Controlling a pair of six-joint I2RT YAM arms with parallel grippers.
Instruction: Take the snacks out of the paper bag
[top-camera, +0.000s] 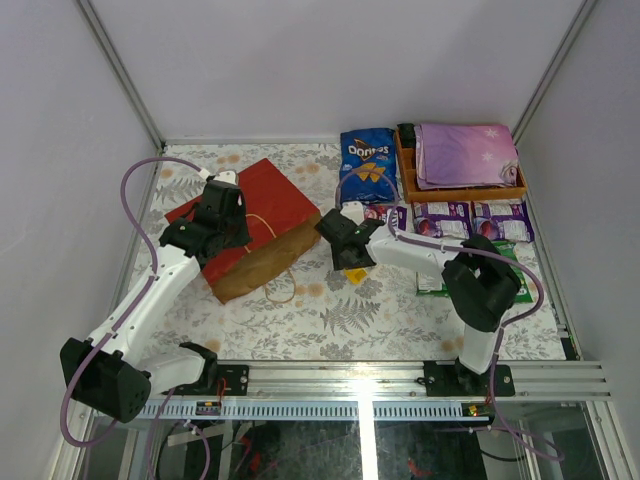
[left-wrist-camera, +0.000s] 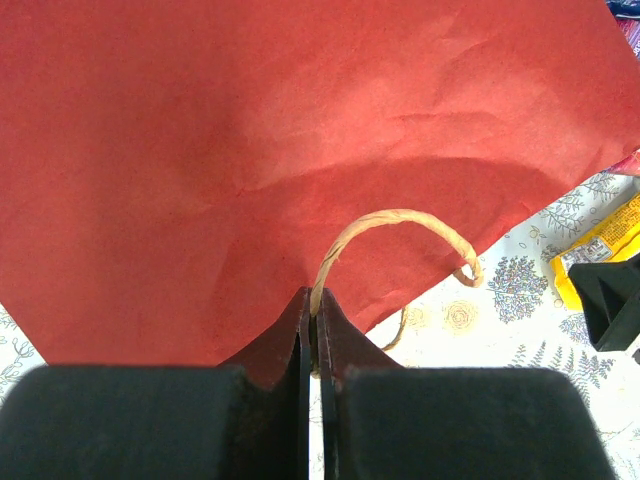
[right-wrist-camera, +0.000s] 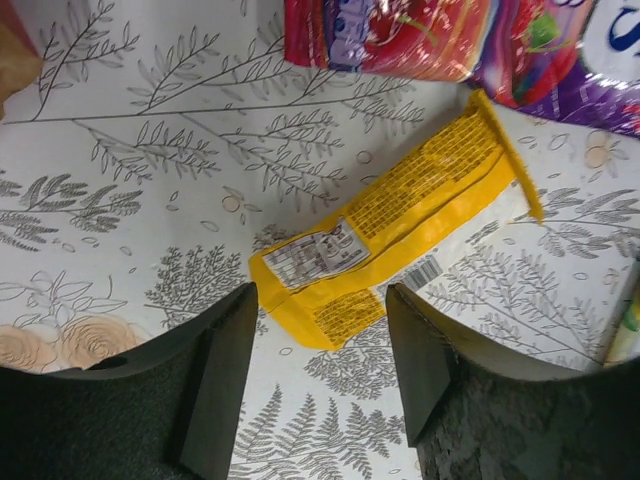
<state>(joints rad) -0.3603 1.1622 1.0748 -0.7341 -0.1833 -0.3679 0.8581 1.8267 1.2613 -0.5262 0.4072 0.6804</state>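
While the left gripper (left-wrist-camera: 313, 312) pinches shut on a tan loop handle (left-wrist-camera: 400, 218) of the red paper bag (left-wrist-camera: 250, 150), which lies on its side on the leaf-print table (right-wrist-camera: 140, 150), the right gripper (right-wrist-camera: 320, 305) hangs with jaws spread over a yellow packet (right-wrist-camera: 420, 200) near the bag's mouth.

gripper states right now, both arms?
Left gripper: shut on the bag handle.
Right gripper: open, empty, over the yellow packet.

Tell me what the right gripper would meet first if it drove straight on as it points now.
Probably the yellow packet, lying flat on the tablecloth: the right gripper points down at its near end, jaws open either side.
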